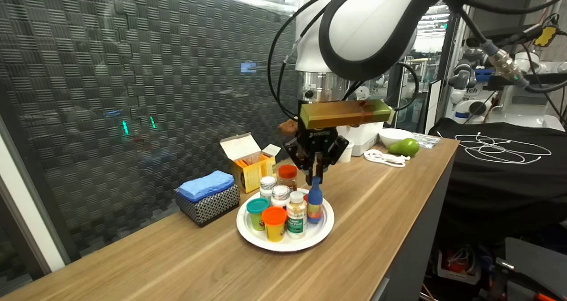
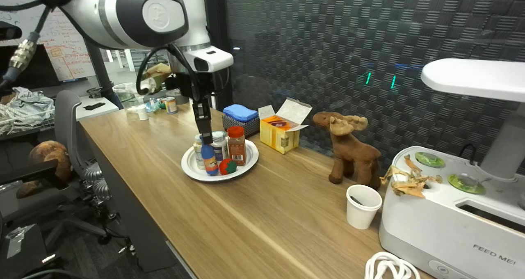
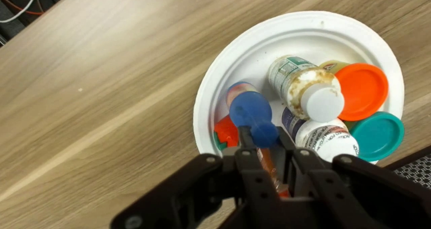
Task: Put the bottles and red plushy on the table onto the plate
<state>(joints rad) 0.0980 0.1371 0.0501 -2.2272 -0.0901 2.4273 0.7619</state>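
The fingers [image 3: 247, 140], nearest in the wrist view, clasp the top of the blue bottle [image 3: 251, 108], which stands on the plate [image 3: 254, 69]. There, the red plushy [image 3: 227, 130] is just left; other bottles [image 3: 294, 86] crowd right. The plate rests on the counter [image 3: 84, 121].

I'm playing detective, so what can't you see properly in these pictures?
Red plushy: mostly hidden by the blue bottle and white-capped bottle in an exterior view.
Red-capped jar: mostly hidden by the gripper in the wrist view.
Brown plush animal: mostly behind the gripper in an exterior view.
White cord: cut by the bottom edge in an exterior view.
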